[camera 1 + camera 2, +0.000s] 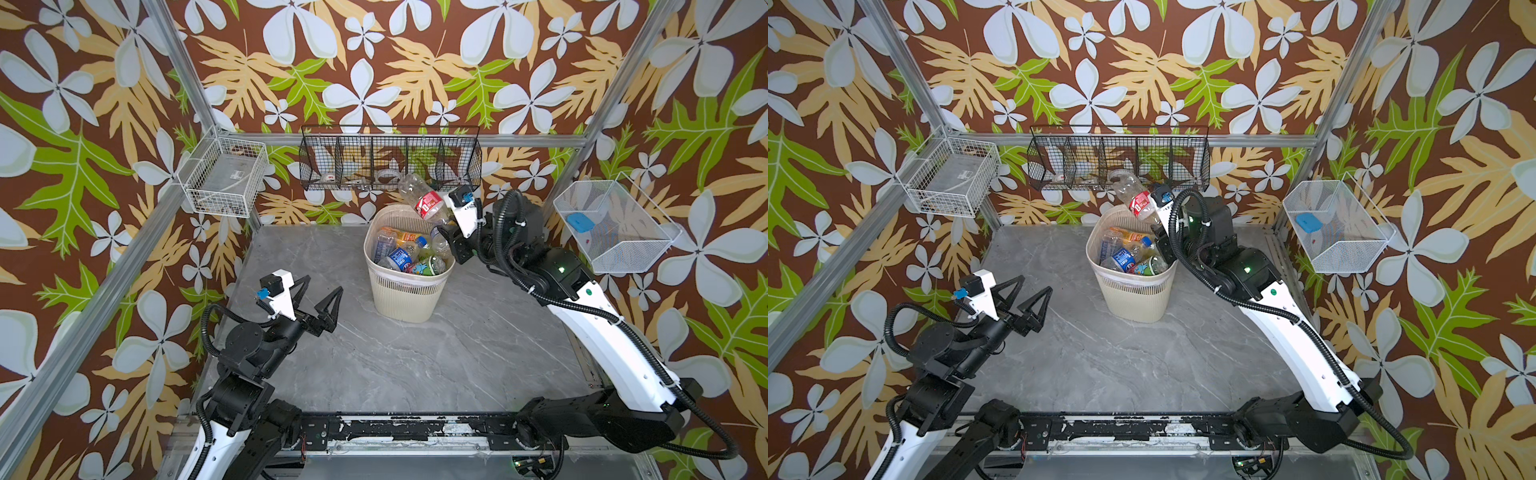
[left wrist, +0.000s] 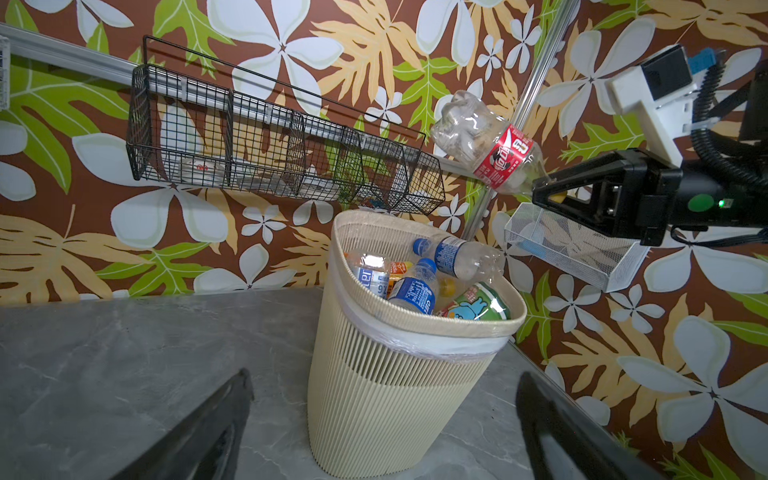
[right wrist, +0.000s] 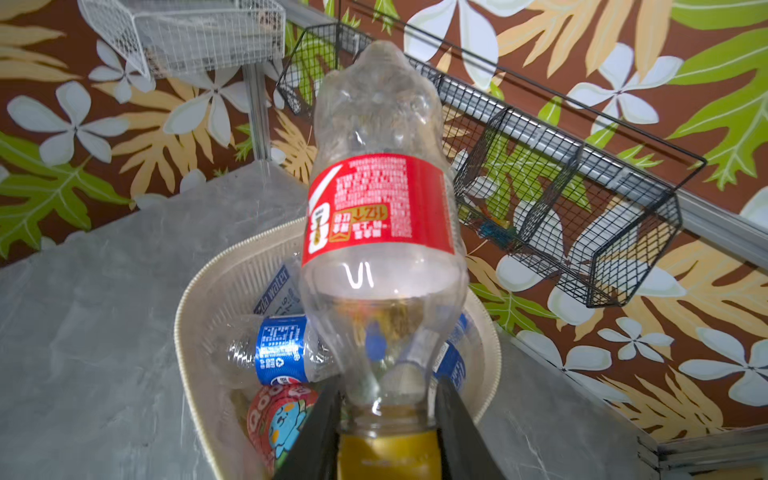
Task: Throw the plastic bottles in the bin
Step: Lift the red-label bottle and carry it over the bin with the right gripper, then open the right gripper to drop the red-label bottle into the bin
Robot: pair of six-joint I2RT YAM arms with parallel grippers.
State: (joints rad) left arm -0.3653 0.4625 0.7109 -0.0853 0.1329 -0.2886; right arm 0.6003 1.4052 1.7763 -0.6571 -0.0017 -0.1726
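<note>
The cream ribbed bin (image 1: 407, 299) (image 1: 1133, 299) (image 2: 386, 399) stands at the back middle of the table, filled near its rim with several plastic bottles (image 1: 401, 253) (image 2: 415, 286) (image 3: 278, 349). My right gripper (image 1: 444, 224) (image 1: 1160, 228) (image 2: 544, 193) (image 3: 388, 415) is shut on the yellow-capped neck of a clear bottle with a red label (image 1: 428, 203) (image 1: 1140, 203) (image 2: 498, 158) (image 3: 382, 199). That bottle tilts base-up over the bin's far right rim. My left gripper (image 1: 324, 286) (image 1: 1036, 284) (image 2: 384, 376) hovers open and empty, left of the bin, pointing at it.
A black wire rack (image 1: 390, 160) hangs on the back wall just behind the held bottle. White wire baskets hang at the left (image 1: 224, 178) and right (image 1: 611, 224). The grey marble table (image 1: 415, 365) stretches in front of the bin, inside aluminium frame posts.
</note>
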